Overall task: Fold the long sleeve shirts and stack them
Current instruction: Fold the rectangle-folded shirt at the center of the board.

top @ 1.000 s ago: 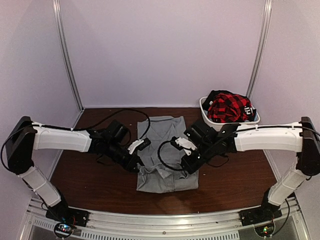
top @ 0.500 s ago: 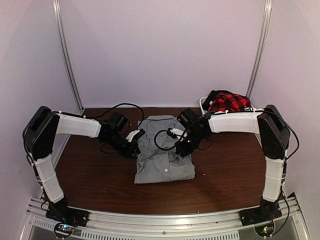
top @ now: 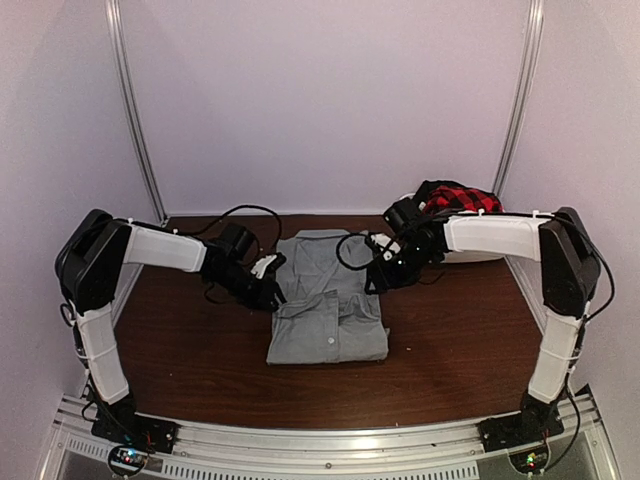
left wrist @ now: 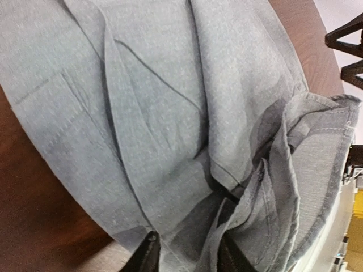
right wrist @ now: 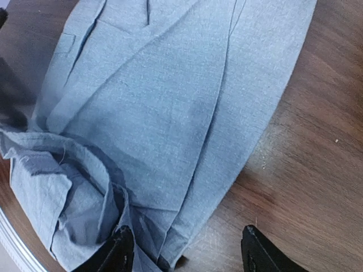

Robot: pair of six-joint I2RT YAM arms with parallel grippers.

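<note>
the light-grey shirt point(top: 328, 310) is lying folded in the middle of the table point(top: 460, 330), collar and button placket facing up, its far part looser and rumpled. your left gripper point(top: 270, 292) is sitting low at the shirt's left edge; its fingers point(left wrist: 148, 255) are standing narrowly apart with a fold of cloth lying in the gap. your right gripper point(top: 380, 275) is hovering at the far right edge of the shirt, its fingers point(right wrist: 120, 252) spread wide, the cloth's edge and bare wood showing between them. both arms are standing with elbows raised at the table's sides, forearms reaching inward and slightly down. a red and black plaid garment point(top: 455, 200) is sitting behind your right forearm.
</note>
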